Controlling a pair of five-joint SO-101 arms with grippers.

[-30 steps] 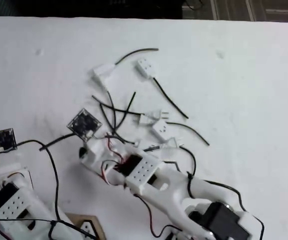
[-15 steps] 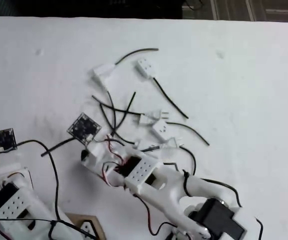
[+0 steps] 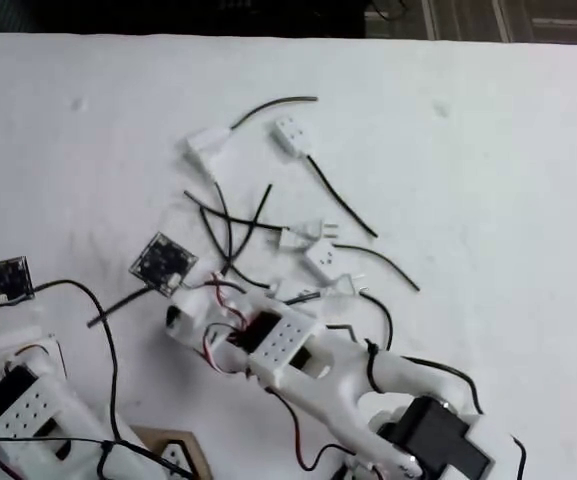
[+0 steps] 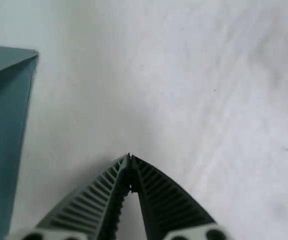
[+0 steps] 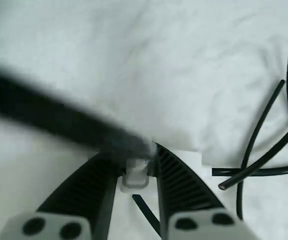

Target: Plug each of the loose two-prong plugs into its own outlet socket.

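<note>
My right gripper (image 5: 137, 164) is shut on a small white plug (image 5: 134, 178); its black cable (image 5: 49, 117) runs off blurred across the white table. In the high view this arm (image 3: 298, 350) lies low in the middle, with its wrist end (image 3: 178, 315) near the front left. Two white outlet sockets (image 3: 206, 146) (image 3: 291, 133) lie farther back, each with a black lead. Loose two-prong plugs (image 3: 303, 235) (image 3: 338, 288) and another white block (image 3: 322, 258) lie between them and the arm. My left gripper (image 4: 130, 161) is shut on nothing, just above bare table.
Loose black cable ends (image 5: 263, 150) cross each other beside the right gripper, and tangle in the table's middle (image 3: 230, 225). A teal object (image 4: 4, 135) stands close beside the left gripper. The left arm (image 3: 23, 405) sits at the front left corner.
The right arm's wrist end has slid a little toward the front, drawing the held plug's cable with it. The left arm has kept still.
</note>
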